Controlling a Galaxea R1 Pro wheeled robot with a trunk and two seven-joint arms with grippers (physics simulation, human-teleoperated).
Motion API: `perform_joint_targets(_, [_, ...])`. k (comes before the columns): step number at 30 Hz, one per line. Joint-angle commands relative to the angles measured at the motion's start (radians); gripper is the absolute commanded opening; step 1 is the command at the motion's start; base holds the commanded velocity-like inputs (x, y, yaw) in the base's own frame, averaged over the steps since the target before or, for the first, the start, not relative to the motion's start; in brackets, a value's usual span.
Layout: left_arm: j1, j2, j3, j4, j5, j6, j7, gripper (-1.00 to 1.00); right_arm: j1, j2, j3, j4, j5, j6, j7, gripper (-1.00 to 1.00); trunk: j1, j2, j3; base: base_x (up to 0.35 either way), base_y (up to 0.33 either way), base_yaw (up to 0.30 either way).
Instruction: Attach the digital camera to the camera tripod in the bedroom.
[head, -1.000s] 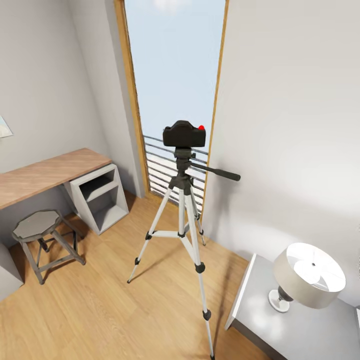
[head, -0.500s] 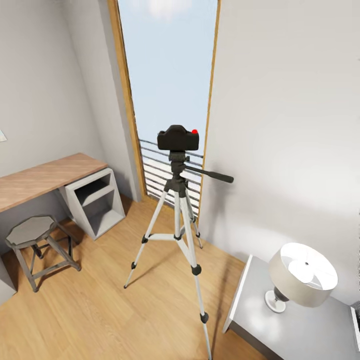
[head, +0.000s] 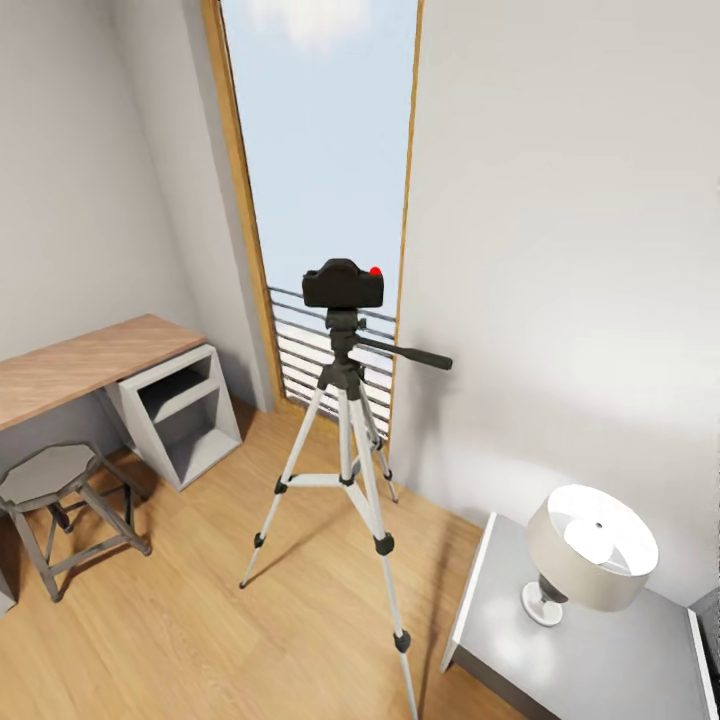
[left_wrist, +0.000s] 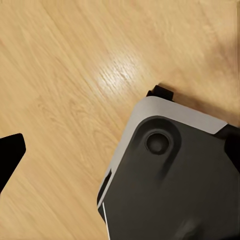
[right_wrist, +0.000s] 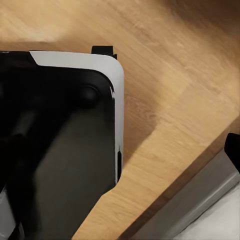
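Dark grey base (left_wrist: 175, 190) with pale rounded rim; round recessed boss (left_wrist: 159, 142)

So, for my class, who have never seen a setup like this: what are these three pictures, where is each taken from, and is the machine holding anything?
These are simulator renders from a wheeled two-armed robot. The large picture comes from its head camera, looking down into a bedroom: a digital camera sits on top of a camera tripod before a tall window. A desk, stool and lamp stand nearby. The two smaller pictures come from cameras on the wrists; both look down at the wood floor and the robot's own dark base. Nothing held is visible, and the pincers are too cropped to tell whether they are open.
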Motion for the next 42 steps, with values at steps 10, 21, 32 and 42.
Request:
perform_joint_targets(10, [0.000,0.001,-0.007,0.000,0.009,-0.002,0.003,1.00,0.020,0.012,0.003,0.001,0.021,0.035,0.003,1.00,0.000,-0.001,0.014,0.000,0.000,-0.092])
perform_joint_targets(21, [0.000,0.001,-0.008,0.000,0.010,-0.002,0.003,1.00,0.024,0.020,0.004,0.000,0.047,0.056,-0.001,1.00,0.000,-0.001,0.030,0.000,0.000,-0.102])
perform_joint_targets(32, [0.000,0.000,-0.007,0.000,0.010,-0.002,0.003,1.00,0.025,0.021,0.004,0.000,0.050,0.056,-0.001,1.00,0.000,-0.001,0.047,0.000,0.000,-0.085])
perform_joint_targets(42, [0.000,0.001,-0.008,0.000,0.010,-0.002,0.003,1.00,0.024,0.020,0.004,0.000,0.050,0.051,-0.002,1.00,0.000,-0.001,0.062,0.000,0.000,-0.021])
